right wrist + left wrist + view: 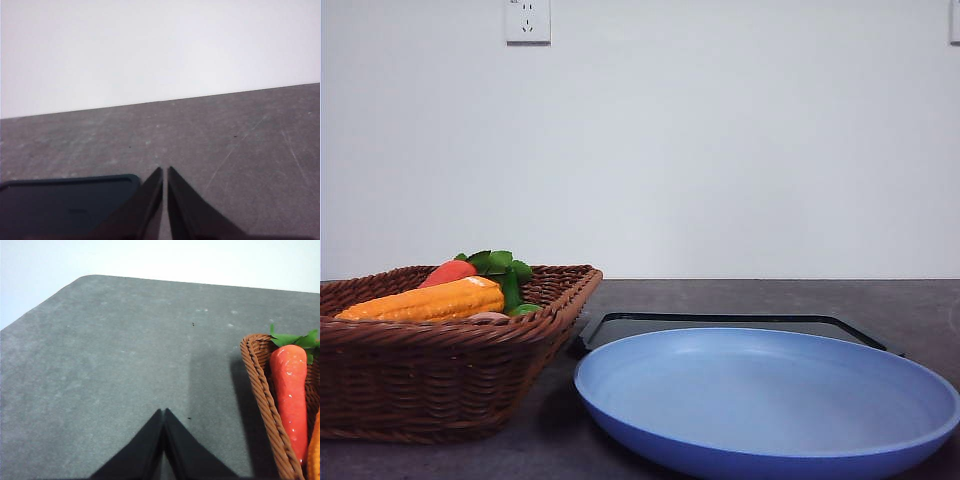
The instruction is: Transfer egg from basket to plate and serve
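Observation:
The dark brown wicker basket (440,375) stands at the front left of the table. Just above its near rim, under the corn cob, peeks a pinkish-brown sliver of the egg (488,316). The light blue plate (770,455) lies at the front right, with nothing on it. In the left wrist view my left gripper (164,412) is shut over bare table, with nothing held, beside a corner of the basket (260,390). My right gripper (165,170) is shut too, over the table next to the black tray.
An orange corn cob (425,300), a red-orange carrot (448,272) (292,395) and green leaves (500,265) fill the basket. A flat black tray (720,322) (65,200) lies behind the plate. A white wall with a socket (527,20) stands behind the table.

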Action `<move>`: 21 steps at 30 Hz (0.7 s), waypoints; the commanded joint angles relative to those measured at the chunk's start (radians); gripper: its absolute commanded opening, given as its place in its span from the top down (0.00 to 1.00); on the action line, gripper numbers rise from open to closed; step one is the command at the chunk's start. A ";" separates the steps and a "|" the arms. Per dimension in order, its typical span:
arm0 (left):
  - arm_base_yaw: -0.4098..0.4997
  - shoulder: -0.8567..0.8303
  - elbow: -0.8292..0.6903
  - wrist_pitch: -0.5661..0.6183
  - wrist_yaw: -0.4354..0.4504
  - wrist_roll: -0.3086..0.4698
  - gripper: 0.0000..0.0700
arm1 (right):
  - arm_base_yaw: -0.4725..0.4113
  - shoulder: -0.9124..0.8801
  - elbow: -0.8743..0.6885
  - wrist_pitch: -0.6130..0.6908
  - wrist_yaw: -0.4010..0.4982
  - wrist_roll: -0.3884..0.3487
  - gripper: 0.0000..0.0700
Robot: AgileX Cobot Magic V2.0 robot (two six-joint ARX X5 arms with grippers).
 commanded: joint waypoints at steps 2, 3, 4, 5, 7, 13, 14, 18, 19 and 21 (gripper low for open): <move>0.000 -0.001 -0.017 0.020 0.001 -0.008 1.00 | -0.001 0.000 -0.004 0.027 -0.001 0.026 1.00; 0.000 -0.001 -0.017 0.025 0.001 -0.027 1.00 | -0.001 0.000 -0.004 0.037 0.000 0.027 1.00; 0.000 -0.001 -0.016 0.026 0.002 -0.063 1.00 | -0.001 0.000 -0.004 0.053 0.002 0.027 1.00; 0.000 -0.001 -0.014 0.026 0.003 -0.119 1.00 | 0.000 0.000 -0.003 0.070 0.000 0.028 1.00; 0.000 -0.001 -0.014 0.028 0.008 -0.209 1.00 | 0.000 0.000 -0.002 0.100 -0.003 0.044 1.00; 0.000 -0.001 -0.012 0.047 0.059 -0.317 1.00 | 0.000 0.000 0.001 0.110 -0.006 0.200 1.00; 0.000 -0.001 -0.010 0.048 0.087 -0.317 1.00 | 0.000 0.000 0.001 0.100 -0.008 0.223 1.00; 0.000 0.002 0.011 0.039 0.180 -0.336 1.00 | 0.000 0.001 0.023 0.029 -0.034 0.283 1.00; 0.000 0.008 0.023 0.026 0.189 -0.348 1.00 | 0.000 0.003 0.039 -0.007 -0.033 0.289 1.00; 0.000 0.027 0.054 -0.003 0.199 -0.364 1.00 | 0.000 0.019 0.075 -0.078 -0.034 0.289 1.00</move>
